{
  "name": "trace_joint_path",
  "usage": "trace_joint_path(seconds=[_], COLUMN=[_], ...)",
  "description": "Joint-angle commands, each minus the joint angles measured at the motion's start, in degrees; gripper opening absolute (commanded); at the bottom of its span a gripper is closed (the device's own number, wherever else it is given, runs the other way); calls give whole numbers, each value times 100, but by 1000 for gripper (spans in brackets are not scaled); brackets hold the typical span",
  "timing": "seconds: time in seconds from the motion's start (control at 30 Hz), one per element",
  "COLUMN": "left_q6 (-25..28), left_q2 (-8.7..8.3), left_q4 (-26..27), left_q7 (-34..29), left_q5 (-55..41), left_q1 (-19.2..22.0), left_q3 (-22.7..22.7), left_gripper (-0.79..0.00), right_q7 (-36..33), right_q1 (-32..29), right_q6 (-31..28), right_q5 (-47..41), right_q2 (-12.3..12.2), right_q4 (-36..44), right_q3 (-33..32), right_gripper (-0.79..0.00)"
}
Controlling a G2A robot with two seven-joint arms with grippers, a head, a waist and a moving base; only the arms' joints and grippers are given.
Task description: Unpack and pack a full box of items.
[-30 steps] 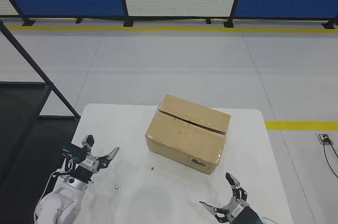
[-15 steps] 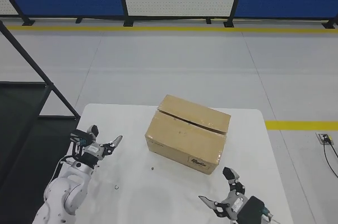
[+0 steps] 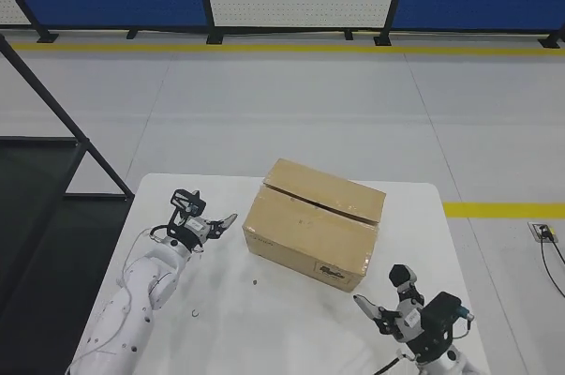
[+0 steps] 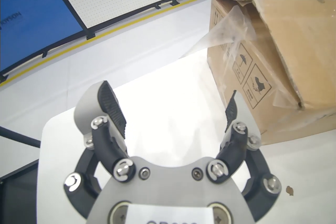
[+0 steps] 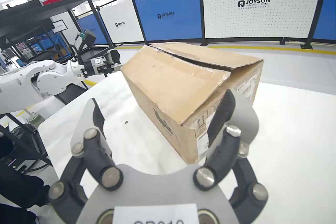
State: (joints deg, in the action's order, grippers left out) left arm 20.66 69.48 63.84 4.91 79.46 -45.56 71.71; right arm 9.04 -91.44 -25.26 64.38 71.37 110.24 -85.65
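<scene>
Top view: rectangular brown cardboard box (image 3: 314, 225), flaps closed.

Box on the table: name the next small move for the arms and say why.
Probably bring the two claws in to the left and right ends of the box to steady it. The flaps lie shut with a narrow gap between them, clear tape hangs loose at the end facing the left claw, and it and the right claw are open, empty, clear of the box.
</scene>
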Motion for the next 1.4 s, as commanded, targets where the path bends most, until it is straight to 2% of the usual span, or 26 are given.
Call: trace_joint_path(seconds=[0.0,0.1,0.2,0.43,0.53,0.63,0.97,1.37], left_q6=[66,179,251,330,392,431,487,572], left_q2=[22,48,61,67,55,40,15,-19], left_q4=[-121,-245,-305,-303,-271,-212,49,330], left_q7=[51,114,208,309,363,404,394,404], left_q5=[25,71,123,130,141,184,155,171], left_q1=[70,151,200,169,109,38,-161,-375], left_q3=[-105,-234,-305,-343,-329,-311,-266,-213], left_gripper=[0,0,0,0,0,0,0,0], right_q7=[-3,-348,-1042,-2195,-2801,-3317,-3394,-4804], right_q1=[0,183,539,1246,1553,1822,1892,2972], right_q6=[-2,382,538,409,33,24,51,201], right_q5=[-3,-420,-1086,-2135,-3272,-3844,-4053,-5461], right_q2=[0,26,31,-19,-50,-103,-103,-185], right_q4=[-1,-177,-388,-882,-1192,-1405,-1472,-2532], right_q3=[0,39,-1,-282,-438,-693,-609,-470], right_gripper=[0,0,0,0,0,0,0,0])
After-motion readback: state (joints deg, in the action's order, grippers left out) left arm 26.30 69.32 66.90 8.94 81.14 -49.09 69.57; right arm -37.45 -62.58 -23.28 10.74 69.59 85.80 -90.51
